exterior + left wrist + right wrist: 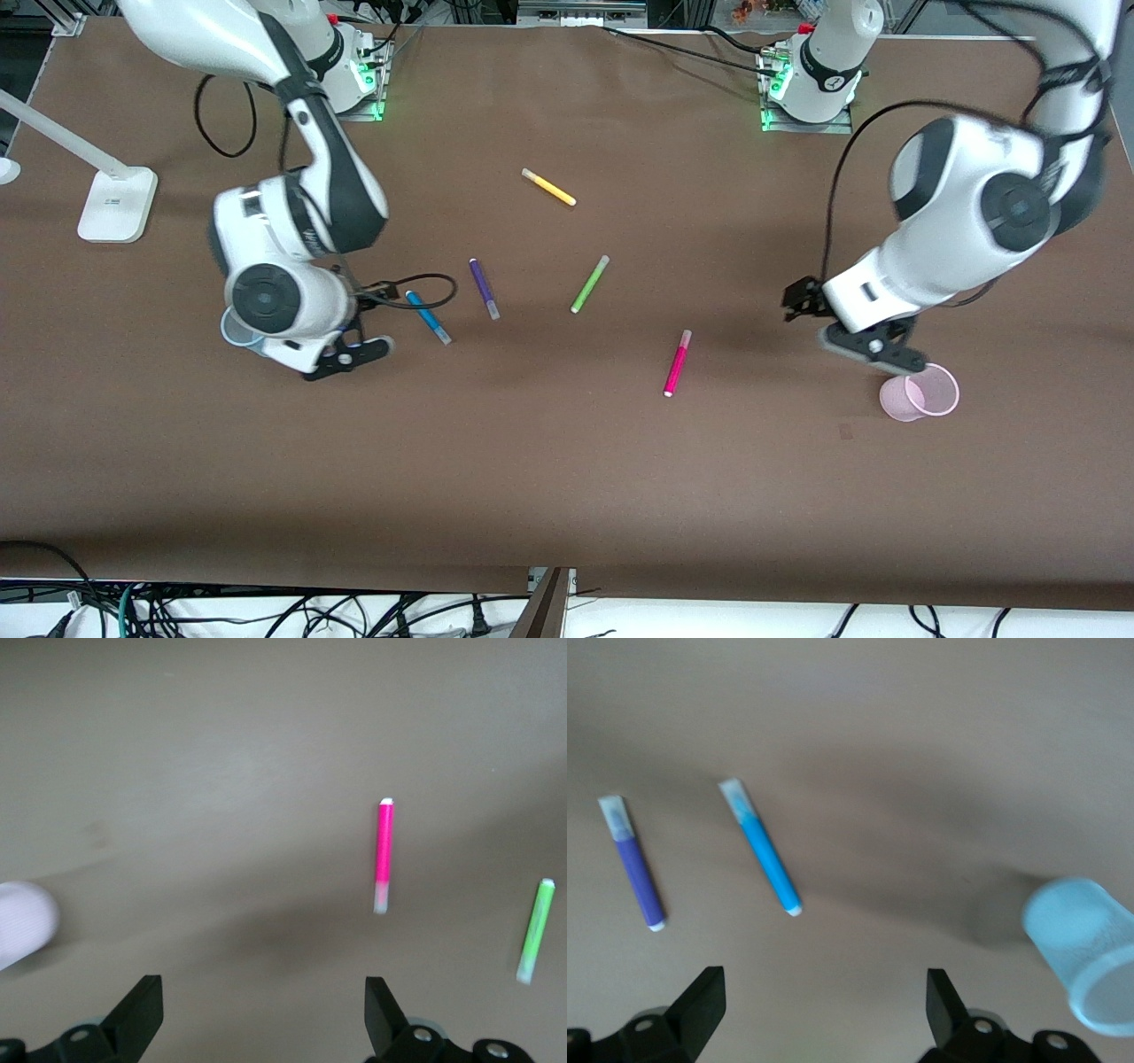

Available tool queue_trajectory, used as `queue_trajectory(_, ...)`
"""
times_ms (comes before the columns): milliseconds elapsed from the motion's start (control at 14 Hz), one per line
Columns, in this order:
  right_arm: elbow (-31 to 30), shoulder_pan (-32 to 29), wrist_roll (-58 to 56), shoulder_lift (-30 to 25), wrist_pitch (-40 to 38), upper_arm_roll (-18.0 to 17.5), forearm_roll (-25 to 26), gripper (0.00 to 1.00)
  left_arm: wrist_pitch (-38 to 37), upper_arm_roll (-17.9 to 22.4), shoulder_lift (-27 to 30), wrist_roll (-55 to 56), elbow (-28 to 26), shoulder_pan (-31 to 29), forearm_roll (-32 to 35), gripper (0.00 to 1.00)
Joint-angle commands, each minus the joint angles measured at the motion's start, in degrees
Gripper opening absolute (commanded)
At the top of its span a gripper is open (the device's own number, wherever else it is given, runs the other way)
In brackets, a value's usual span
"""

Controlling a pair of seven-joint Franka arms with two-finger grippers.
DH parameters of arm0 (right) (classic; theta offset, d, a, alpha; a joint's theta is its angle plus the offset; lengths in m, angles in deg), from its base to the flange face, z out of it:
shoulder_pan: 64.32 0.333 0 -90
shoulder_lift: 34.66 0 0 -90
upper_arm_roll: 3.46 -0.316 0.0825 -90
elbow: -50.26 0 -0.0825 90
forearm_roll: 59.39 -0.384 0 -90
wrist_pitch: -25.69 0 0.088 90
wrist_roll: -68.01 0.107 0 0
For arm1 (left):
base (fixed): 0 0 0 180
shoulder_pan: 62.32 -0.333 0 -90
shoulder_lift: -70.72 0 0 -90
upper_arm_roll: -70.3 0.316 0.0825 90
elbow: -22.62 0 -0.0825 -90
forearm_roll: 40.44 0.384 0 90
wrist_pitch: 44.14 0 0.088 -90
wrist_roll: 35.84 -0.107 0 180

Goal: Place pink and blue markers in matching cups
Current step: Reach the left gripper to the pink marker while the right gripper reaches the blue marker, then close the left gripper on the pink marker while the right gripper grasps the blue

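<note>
I held both grippers spread and empty — the left gripper point(864, 341) by the pale pink translucent cup point(921, 393), the right gripper point(350, 350) by the pale blue translucent cup point(237, 330) — ready for the magenta-pink felt-tip marker point(677, 362) and the bright blue felt-tip marker point(428, 317) lying mid-bench.

Blue marker point(760, 847) lies between purple marker point(633, 863) and blue cup point(1088, 954).

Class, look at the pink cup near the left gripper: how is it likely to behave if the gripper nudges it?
The pink cup looks thin and translucent, so probably light and easily shoved. It stands upright on the table, so it may tip over. The open left gripper hovers beside it; squeezing might deform it.
</note>
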Motion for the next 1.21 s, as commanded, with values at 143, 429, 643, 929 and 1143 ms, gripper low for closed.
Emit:
queue_trajectory(143,0.6,2.9,-0.7,5.1,8.8,-0.5,-1.4,1.0,12.2,-2.1,-9.9,6.8,-2.0,5.1,-0.2,1.0)
queue_trajectory(429,-0.7,3.8,-0.8,8.0,16.1,-0.5,-1.5,1.0,17.8,-2.2,-15.8,15.9,-3.1,9.9,7.2,1.0)
queue_trajectory(643,-2.0,4.0,-1.7,9.0,19.0,-0.5,-1.4,1.0,20.1,-1.9,-18.6,18.3,-3.0,10.3,11.7,1.0)
queue_trajectory(929,-5.5,4.7,-2.2,9.0,23.5,-0.5,-1.5,1.0,20.6,-1.5,-20.1,19.4,-2.6,10.7,12.0,0.69)
queue_trajectory(1143,-6.5,4.8,-2.3,9.0,23.6,-0.5,-1.5,0.98,21.7,-1.7,-20.6,25.1,-2.5,10.8,16.4,0.24)
